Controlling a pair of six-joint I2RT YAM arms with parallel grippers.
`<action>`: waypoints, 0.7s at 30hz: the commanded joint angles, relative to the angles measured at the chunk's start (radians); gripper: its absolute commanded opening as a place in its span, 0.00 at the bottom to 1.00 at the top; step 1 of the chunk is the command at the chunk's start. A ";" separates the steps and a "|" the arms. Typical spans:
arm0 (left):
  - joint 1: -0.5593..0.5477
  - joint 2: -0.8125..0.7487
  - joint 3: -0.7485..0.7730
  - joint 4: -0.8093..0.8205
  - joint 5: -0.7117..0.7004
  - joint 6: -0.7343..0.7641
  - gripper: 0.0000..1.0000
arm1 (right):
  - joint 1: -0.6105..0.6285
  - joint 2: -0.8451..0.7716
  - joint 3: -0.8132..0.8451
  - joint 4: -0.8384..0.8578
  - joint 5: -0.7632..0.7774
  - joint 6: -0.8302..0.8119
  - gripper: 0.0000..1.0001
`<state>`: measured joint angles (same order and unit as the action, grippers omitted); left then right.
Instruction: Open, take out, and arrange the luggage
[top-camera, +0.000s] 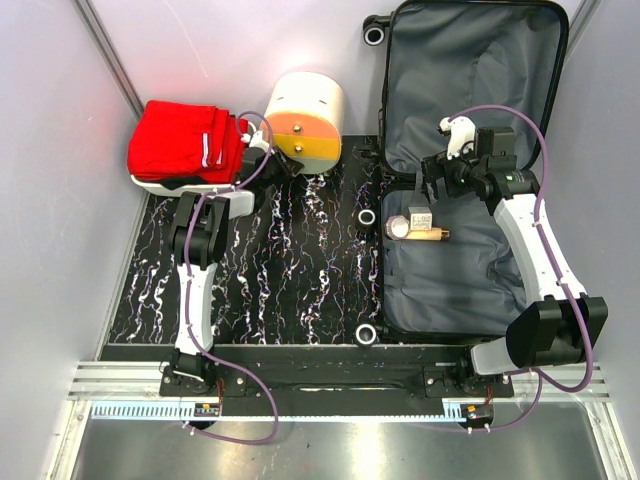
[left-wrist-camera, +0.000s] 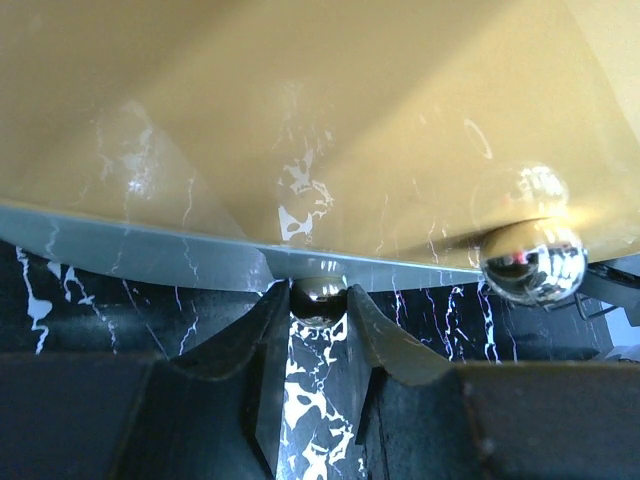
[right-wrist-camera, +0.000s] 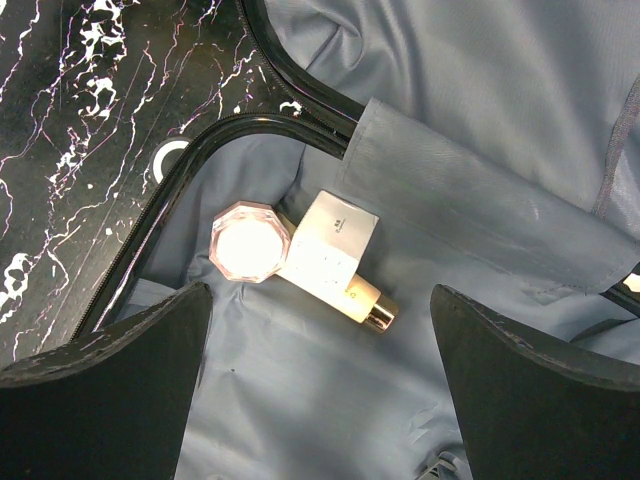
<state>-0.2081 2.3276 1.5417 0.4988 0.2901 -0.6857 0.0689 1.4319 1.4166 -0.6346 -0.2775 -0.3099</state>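
The luggage (top-camera: 470, 90) lies open at the right, its grey lining showing in both halves. In the near half lie a pink octagonal jar (top-camera: 399, 226), a small white carton (top-camera: 420, 216) and a cream bottle (top-camera: 434, 235). My right gripper (top-camera: 432, 180) hovers above them, open and empty. The right wrist view shows its jaws wide apart (right-wrist-camera: 320, 300) over the jar (right-wrist-camera: 250, 242), the carton (right-wrist-camera: 335, 240), the bottle (right-wrist-camera: 362, 298) and the lining (right-wrist-camera: 300, 400). My left gripper (top-camera: 262, 148) is at the cream-and-orange cylindrical box (top-camera: 305, 122), shut (left-wrist-camera: 318, 305) on a chrome ball (left-wrist-camera: 318, 296) at the box's edge.
Red folded clothes (top-camera: 185, 140) sit on a white tray (top-camera: 160, 185) at the back left. The box (left-wrist-camera: 300, 120) lies on its side and has a second chrome ball (left-wrist-camera: 532, 262). Suitcase wheels (top-camera: 367, 218) stick out over the black marbled mat (top-camera: 300, 280).
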 joint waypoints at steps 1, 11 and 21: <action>-0.005 -0.089 -0.089 0.098 -0.019 0.008 0.00 | -0.006 -0.022 0.028 -0.005 0.014 -0.009 1.00; -0.030 -0.210 -0.276 0.153 -0.028 0.020 0.00 | -0.006 -0.057 -0.002 -0.017 0.004 -0.027 1.00; -0.053 -0.283 -0.420 0.195 -0.060 -0.021 0.00 | -0.009 -0.083 -0.022 -0.063 -0.006 -0.060 1.00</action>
<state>-0.2428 2.1101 1.1614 0.6468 0.2417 -0.6949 0.0681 1.3872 1.4055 -0.6731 -0.2783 -0.3382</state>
